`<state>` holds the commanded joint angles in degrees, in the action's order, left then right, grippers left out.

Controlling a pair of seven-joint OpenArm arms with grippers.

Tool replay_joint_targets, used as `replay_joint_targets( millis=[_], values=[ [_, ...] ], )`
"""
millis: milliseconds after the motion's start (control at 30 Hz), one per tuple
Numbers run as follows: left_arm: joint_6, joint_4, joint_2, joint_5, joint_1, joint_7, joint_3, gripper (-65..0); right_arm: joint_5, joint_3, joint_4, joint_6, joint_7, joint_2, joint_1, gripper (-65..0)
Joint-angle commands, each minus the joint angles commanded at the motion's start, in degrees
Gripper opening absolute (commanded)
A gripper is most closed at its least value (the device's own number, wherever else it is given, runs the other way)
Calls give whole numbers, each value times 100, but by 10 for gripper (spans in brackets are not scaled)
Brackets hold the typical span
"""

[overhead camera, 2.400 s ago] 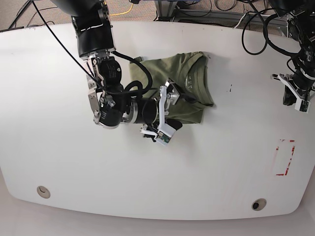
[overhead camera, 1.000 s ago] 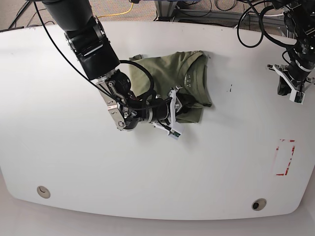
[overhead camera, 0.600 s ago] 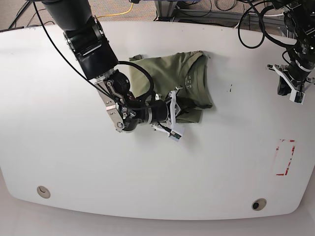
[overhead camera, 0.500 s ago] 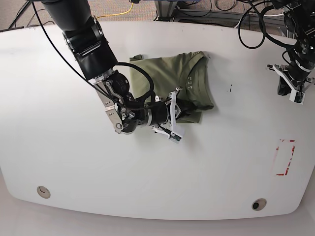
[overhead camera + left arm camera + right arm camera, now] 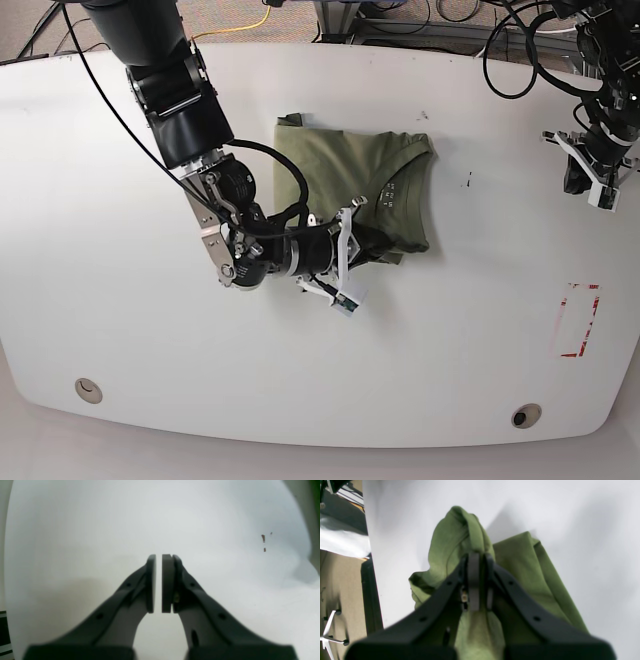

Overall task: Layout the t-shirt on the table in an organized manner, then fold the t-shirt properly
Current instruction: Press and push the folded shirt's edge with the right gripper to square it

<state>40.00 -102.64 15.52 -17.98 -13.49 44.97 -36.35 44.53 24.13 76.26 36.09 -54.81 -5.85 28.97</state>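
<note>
The t-shirt [image 5: 340, 165] lies folded over on the worktop [image 5: 250, 370], likely light, soft and limp, best taken by several layers at its edge; the right fingers [image 5: 481, 555] pinch its ridge; the left fingers [image 5: 159, 557] stand slightly apart.

base view: patterned brown-grey floor [image 5: 120, 27] beyond the far side; dark metal framework [image 5: 338, 20] at top centre, black cables [image 5: 460, 10] looping beside it, a yellow cable [image 5: 235, 29] to its left. pale grey surface [image 5: 200, 462] along the bottom. right wrist view: tan floor [image 5: 338, 592] at left, white sheet-like material [image 5: 342, 541] above it, thin white rods with black ends [image 5: 328, 625] lower down. light soft, shadows blurred.
</note>
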Motion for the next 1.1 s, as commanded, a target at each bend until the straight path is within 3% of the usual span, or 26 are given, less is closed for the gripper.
replay_joint_targets(
  millis=[333,567,700,833,1000,1100],
  values=[
    [0,9,0,9,0,0,62,-626,0,-536,0,0,-185,9,202,-650],
    [0,9,0,18,0,0,149,-626,-18,-571,-369,44,-158,44,220,-648],
    [0,9,0,9,0,0,149,-626,-18,-571,-510,18,-158,88,185,-566],
    [0,9,0,9,0,0,158,-626,-18,-598,-519,9,-158,132,0,-388],
    [0,9,0,9,0,0,158,-626,-18,-571,-519,9,-62,132,-79,-363],
    [0,0,0,9,0,0,158,-626,-18,-571,-510,9,-62,132,-88,-314]
  ],
)
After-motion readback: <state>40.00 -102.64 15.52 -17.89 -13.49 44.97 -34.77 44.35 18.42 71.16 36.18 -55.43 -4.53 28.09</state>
